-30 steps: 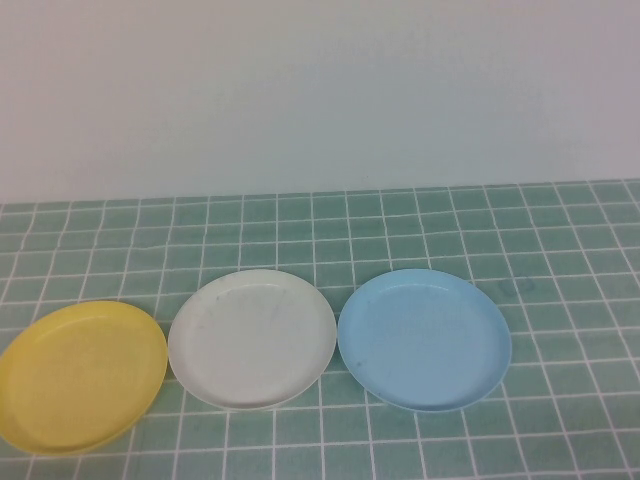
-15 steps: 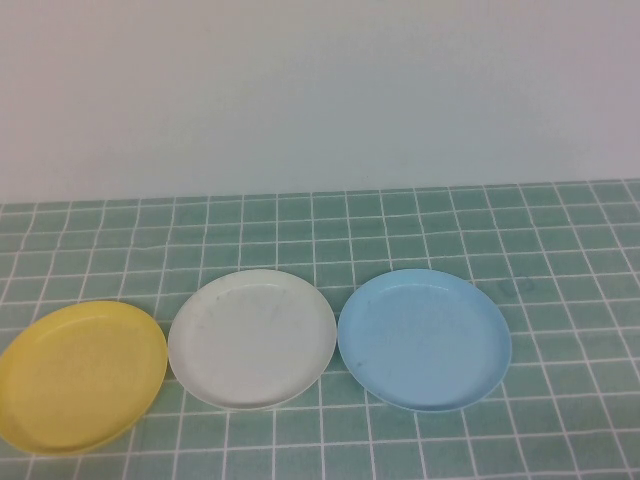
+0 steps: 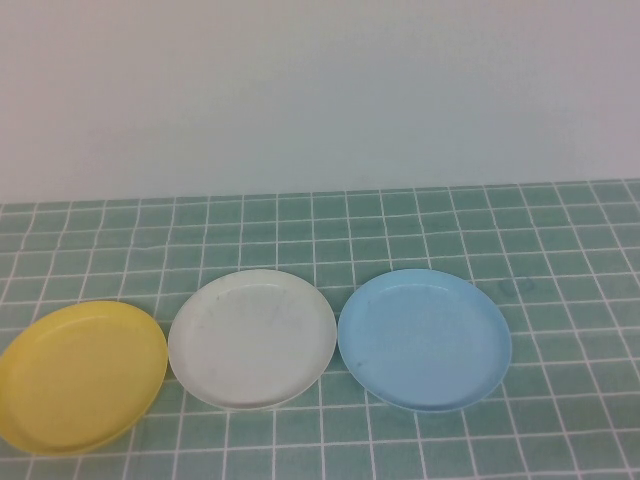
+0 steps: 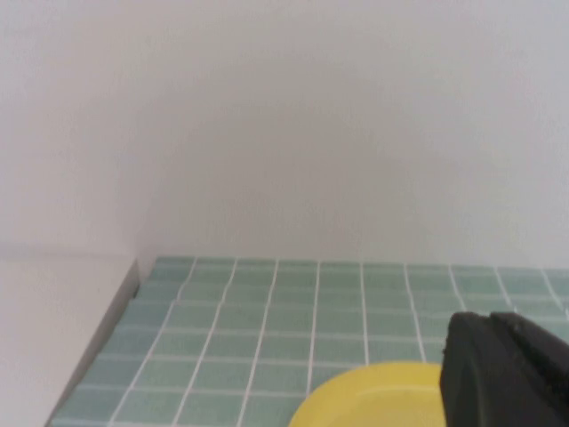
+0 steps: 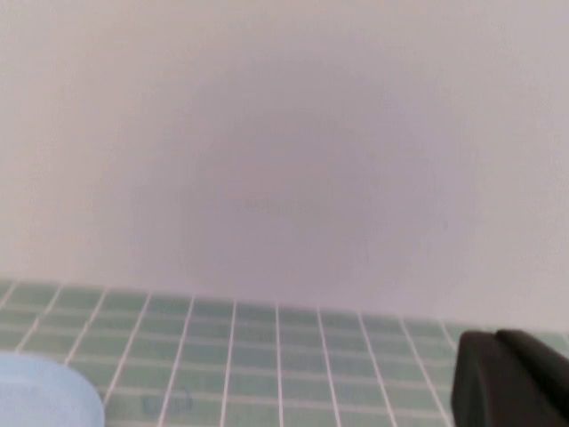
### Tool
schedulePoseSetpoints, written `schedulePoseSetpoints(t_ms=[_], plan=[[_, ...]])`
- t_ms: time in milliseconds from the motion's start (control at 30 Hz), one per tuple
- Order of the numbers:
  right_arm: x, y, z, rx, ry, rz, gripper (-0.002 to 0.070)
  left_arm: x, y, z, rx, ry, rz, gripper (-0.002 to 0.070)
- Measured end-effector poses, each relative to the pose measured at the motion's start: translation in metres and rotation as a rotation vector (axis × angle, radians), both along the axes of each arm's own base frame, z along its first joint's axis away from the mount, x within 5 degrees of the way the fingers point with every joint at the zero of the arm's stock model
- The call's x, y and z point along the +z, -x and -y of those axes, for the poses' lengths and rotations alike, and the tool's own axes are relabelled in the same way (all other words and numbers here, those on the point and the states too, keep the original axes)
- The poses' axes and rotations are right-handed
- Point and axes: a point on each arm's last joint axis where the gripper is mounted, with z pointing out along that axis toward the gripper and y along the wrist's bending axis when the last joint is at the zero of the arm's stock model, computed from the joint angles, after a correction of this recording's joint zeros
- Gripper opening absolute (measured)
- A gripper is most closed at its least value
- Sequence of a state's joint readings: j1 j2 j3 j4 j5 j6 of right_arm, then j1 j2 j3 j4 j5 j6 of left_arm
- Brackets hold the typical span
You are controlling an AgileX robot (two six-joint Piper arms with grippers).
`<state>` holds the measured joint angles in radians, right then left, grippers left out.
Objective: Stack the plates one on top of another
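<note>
Three plates lie side by side in a row on the green tiled table in the high view: the yellow plate (image 3: 80, 375) at the left, the white plate (image 3: 252, 337) in the middle, the light blue plate (image 3: 425, 338) at the right. Neither arm shows in the high view. My left gripper (image 4: 487, 327) is shut and empty, held back on the near side of the yellow plate (image 4: 373, 400). My right gripper (image 5: 491, 342) is shut and empty, off to one side of the light blue plate (image 5: 40, 391).
A plain white wall (image 3: 320, 90) rises behind the table. In the left wrist view the tiled surface ends at an edge (image 4: 107, 329) with a pale surface beyond. Bare tiles (image 3: 570, 300) lie right of the blue plate.
</note>
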<state>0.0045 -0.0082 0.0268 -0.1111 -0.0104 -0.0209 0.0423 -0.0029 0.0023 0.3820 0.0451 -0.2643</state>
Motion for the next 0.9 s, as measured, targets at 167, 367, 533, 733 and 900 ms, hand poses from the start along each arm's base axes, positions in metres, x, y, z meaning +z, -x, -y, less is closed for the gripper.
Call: schedulePoseSetpoints(t_ms=[167, 367, 533, 733, 900], plan=[[0.009, 0.001, -0.001, 0.01, -0.002, 0.104, -0.0002, 0.006, 0.0, 0.002, -0.026, -0.007, 0.064, -0.0001], [0.011, 0.001, -0.001, 0.012, -0.001, 0.127, -0.0002, 0.005, 0.0, 0.002, -0.021, -0.035, 0.055, -0.0001], [0.012, 0.001, -0.001, 0.013, -0.001, 0.129, -0.0002, 0.007, 0.0, 0.003, -0.029, -0.028, 0.073, -0.0001], [0.012, 0.001, -0.001, 0.013, -0.001, 0.137, -0.0002, 0.017, 0.001, 0.007, -0.077, -0.019, 0.182, -0.0001], [0.012, 0.001, -0.001, 0.013, 0.005, 0.137, -0.0002, 0.016, 0.001, 0.007, -0.083, 0.11, 0.179, -0.0001]])
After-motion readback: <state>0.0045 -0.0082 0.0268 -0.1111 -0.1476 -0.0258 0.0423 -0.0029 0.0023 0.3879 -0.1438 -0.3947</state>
